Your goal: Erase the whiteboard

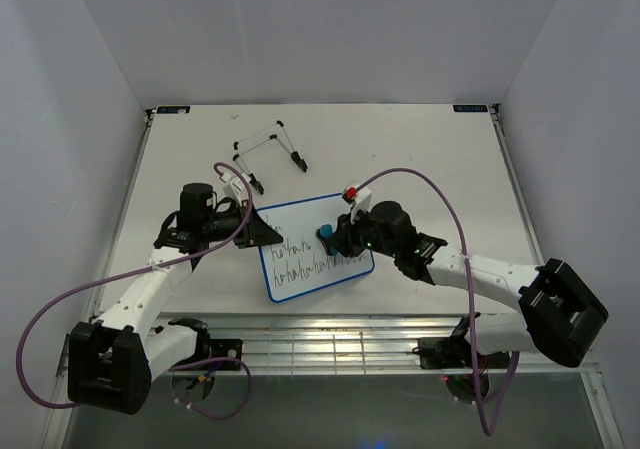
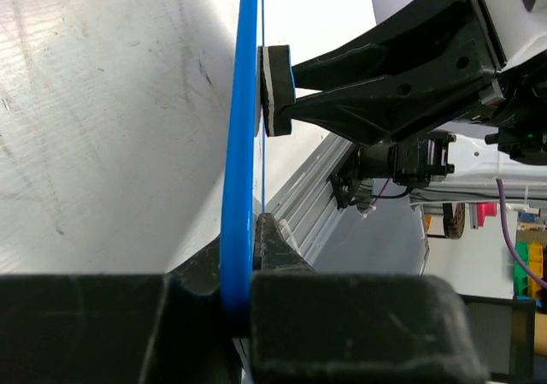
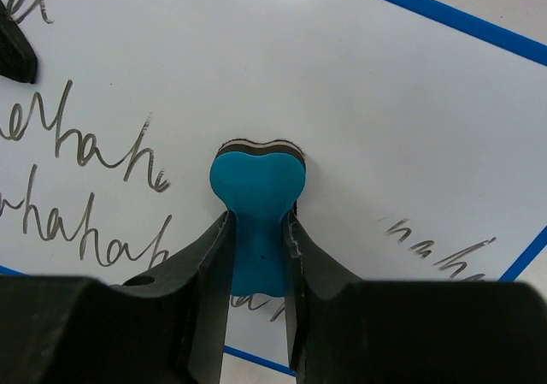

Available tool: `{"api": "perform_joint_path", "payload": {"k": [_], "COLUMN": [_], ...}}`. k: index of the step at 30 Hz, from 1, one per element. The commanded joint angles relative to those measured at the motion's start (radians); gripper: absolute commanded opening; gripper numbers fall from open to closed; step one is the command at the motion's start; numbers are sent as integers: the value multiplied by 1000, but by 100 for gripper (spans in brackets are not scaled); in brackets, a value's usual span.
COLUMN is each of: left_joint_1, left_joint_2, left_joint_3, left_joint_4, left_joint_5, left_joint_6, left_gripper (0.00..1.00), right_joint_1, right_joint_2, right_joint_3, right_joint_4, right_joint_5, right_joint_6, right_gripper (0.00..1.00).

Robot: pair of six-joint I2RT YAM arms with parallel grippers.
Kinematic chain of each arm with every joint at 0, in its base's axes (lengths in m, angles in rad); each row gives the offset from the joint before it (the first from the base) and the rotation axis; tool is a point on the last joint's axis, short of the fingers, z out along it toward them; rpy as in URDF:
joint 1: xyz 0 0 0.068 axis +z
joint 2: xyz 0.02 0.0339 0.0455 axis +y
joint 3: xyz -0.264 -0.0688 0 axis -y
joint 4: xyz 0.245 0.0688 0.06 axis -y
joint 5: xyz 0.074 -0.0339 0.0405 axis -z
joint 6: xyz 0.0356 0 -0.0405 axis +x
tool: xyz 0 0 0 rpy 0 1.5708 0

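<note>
White-walled booth, a scuffed white table (image 1: 420,149) underneath, and a thin wire stand (image 1: 266,149) parked well back toward the far edge. The whiteboard (image 1: 300,224) sits mid-table between the two arms, angled, its blue frame easy to pick out.

The left gripper (image 2: 244,268) has the board's left edge. From its own wrist view the blue frame runs edge-on straight down into the fingers, which are closed tight on it. Whether the board lies fully flat or is tipped up a little, I can't tell.

The right gripper (image 3: 256,256) is clamped on the handle of the small blue eraser (image 3: 256,200), its fingers squeezing the narrow waist, and the dark felt face is pressed right against the white surface, near the board's upper middle.

Progress looks partial. Around and above the eraser the surface is clean, and a wide swath toward the far corner shows nothing but glare. To the eraser's left, two rows of black handwriting (image 3: 85,144) read loud and clear, with a scrap more tucked by the left gripper. A faint remnant (image 3: 436,247) also trails off near the frame on the other side, half smeared.

My call: somewhere near the halfway mark, with most of the scribble left to wipe toward the held edge and that stray tail to mop up.
</note>
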Motion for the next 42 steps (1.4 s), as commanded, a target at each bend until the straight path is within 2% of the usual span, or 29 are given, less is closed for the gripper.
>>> {"api": "perform_joint_path", "payload": {"k": [1,3,9,17,27,35,42], "left_joint_1": [-5,-6,-5,-5,-5,-5,-5], "left_joint_2": [-32,-35,-32,-30,-30,-26,-26], "left_joint_3": [32,31,29,28,26,25,26], "left_joint_4": [43,41,43,43,36,36,30], "left_joint_5": [53,60,70,78,78,69,51], "left_joint_6": [-4,-4,0,3,8,8,8], "left_gripper": [0,0,0,0,0,0,0], "right_joint_1": [-7,-28,-143,-272,-309,-335,-344], "right_joint_2": [21,28,46,123,178,199,92], "right_joint_3": [1,-9,-82,-112,-40,-2,0], "right_joint_4": [79,73,93,119,27,-53,-152], "right_joint_5": [80,126,103,-18,-29,54,154], "right_joint_6": [-1,-1,-1,-24,-16,8,48], "right_gripper": [23,24,24,24,24,23,23]}}
